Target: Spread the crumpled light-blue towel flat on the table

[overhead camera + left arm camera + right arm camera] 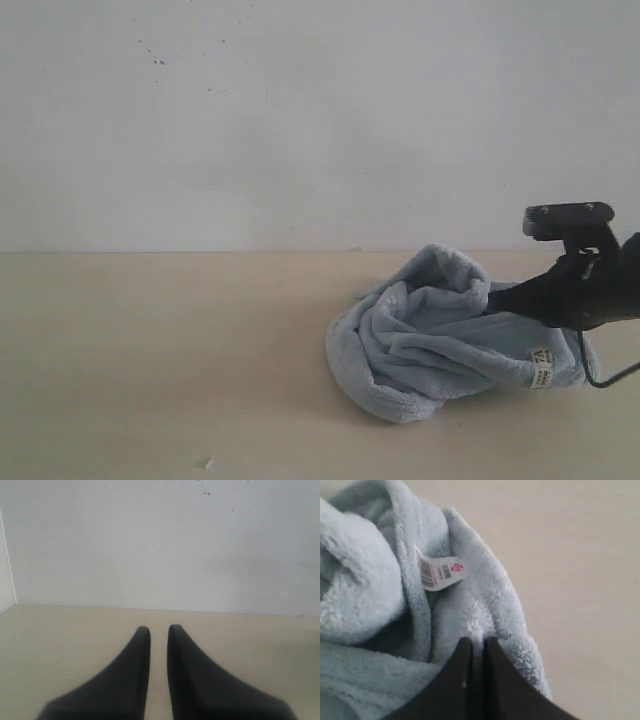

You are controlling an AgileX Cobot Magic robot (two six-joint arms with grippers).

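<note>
The right gripper (475, 647) is partly cut off, its tips buried in the crumpled towel (440, 345), jaws pinched on a fold near the tabletop's (150, 360) right edge.

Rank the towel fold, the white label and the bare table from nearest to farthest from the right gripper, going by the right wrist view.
1. towel fold, right at the right gripper tips.
2. white label, further into the crumple.
3. bare table, beyond the towel's edge.

one towel (430, 340), one table (150, 360), one white label (541, 369), two pincers (474, 645) (159, 630)
</note>
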